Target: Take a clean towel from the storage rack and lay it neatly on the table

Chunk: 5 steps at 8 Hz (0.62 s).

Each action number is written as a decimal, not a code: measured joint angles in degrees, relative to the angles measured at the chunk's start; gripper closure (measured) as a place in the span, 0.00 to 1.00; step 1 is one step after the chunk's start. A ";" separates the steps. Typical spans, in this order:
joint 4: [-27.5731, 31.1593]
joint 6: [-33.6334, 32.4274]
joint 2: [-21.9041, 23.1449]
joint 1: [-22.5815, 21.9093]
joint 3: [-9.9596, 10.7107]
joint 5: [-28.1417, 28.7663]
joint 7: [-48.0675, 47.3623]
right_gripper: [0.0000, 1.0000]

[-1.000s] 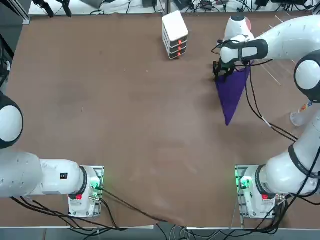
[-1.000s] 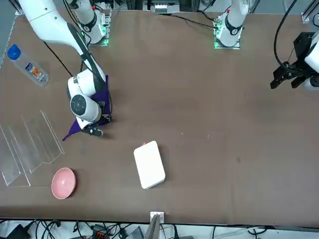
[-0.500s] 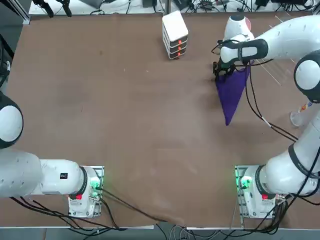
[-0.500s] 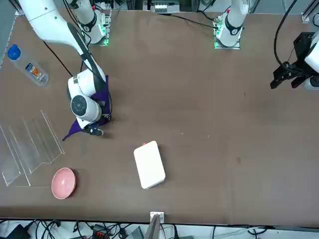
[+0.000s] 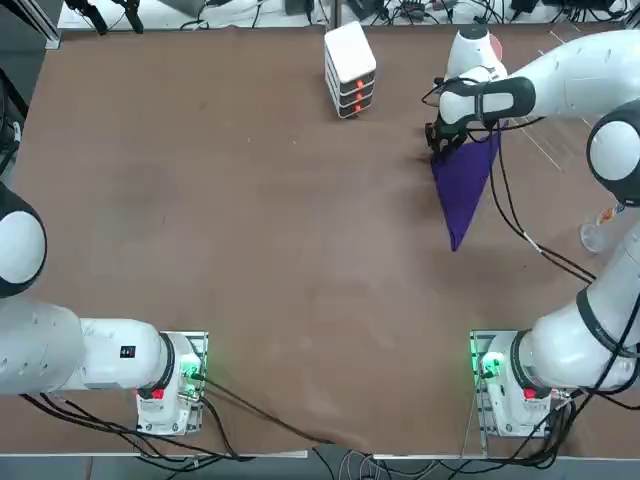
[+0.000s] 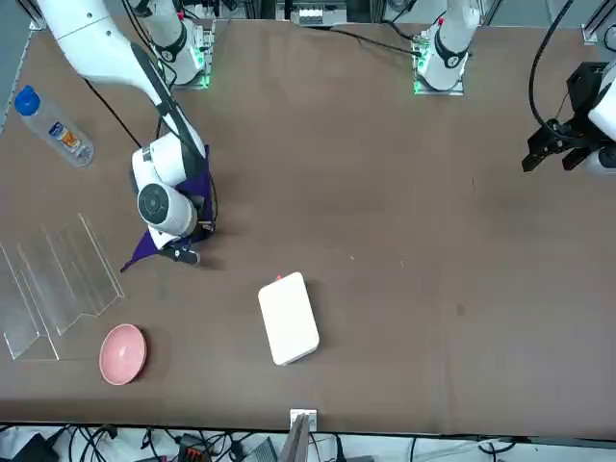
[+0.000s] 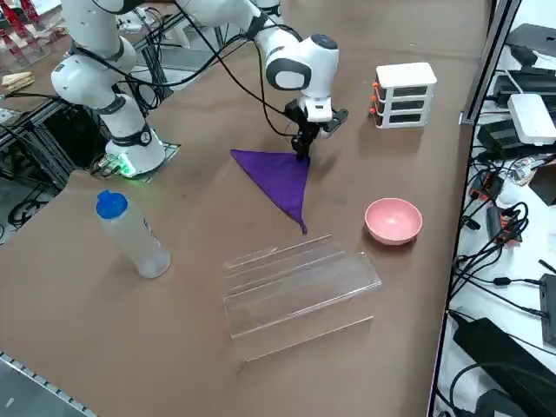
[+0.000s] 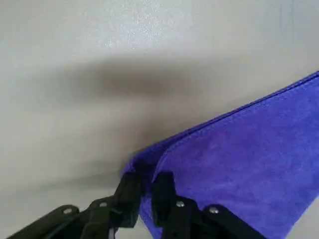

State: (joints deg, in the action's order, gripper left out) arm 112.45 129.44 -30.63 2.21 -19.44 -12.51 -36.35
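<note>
Top view: the towel (image 5: 462, 190) hangs or lies in a folded, tapering shape; lowered like this, it could land creased, because only one edge is taken up. It extends from the right gripper (image 5: 446, 142) toward the arm bases.

Front view: parts of the towel show on both sides of the wrist, over the table (image 6: 385, 279). A sideways swing could drag its loose point.

Right side view: the towel's tip points toward the rack (image 7: 300, 287) and might brush it if the arm swings that way. The towel spreads out from the fingertips.

Right wrist view: the fingers look clamped on the towel's folded edge, cloth bunched between them; a shallow pinch could slip.
</note>
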 joint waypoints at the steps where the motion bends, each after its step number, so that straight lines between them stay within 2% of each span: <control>1: -0.01 -0.25 0.13 0.00 0.00 0.00 0.00 0.87; 2: -0.09 -0.77 0.36 0.00 0.00 0.00 -0.01 0.97; 5: -0.58 -8.83 3.08 0.20 0.13 -0.17 1.40 0.98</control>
State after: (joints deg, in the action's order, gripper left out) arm 111.88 120.61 -27.56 2.41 -19.31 -12.69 -34.95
